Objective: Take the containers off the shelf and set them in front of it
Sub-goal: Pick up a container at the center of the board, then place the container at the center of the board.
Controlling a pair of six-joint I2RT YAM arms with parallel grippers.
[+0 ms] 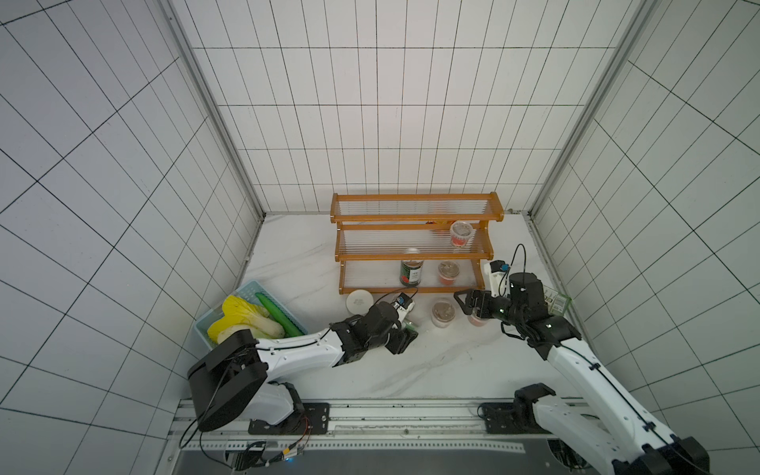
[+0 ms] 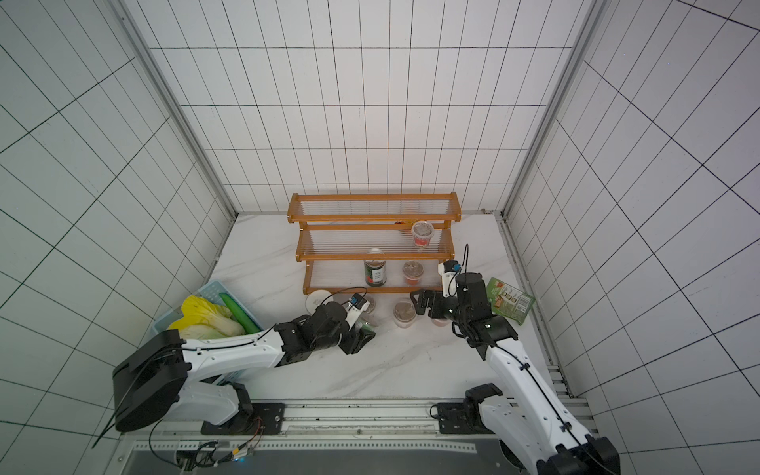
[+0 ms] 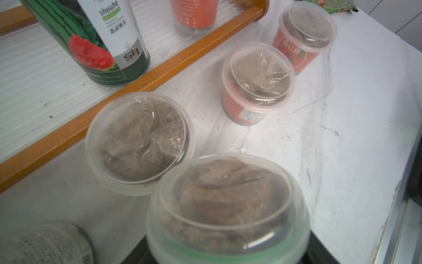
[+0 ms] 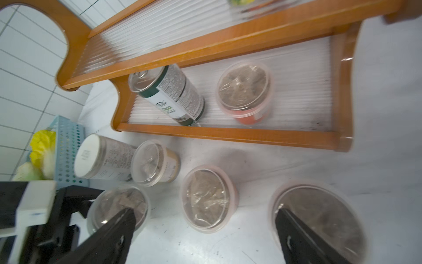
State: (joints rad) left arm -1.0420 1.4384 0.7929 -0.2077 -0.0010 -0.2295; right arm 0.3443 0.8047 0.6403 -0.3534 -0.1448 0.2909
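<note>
Left gripper clasped green-banded cup by its wall. Likely light, thin, slick plastic; grip gently below lid. Right gripper gaped, empty.

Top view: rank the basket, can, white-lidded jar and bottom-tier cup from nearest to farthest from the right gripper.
From the right gripper, in a top view:
1. Bottom-tier cup, on the shelf just beyond it.
2. Can, same tier, further left.
3. Jar, on the table off the shelf's left foot.
4. Basket, far left.
</note>
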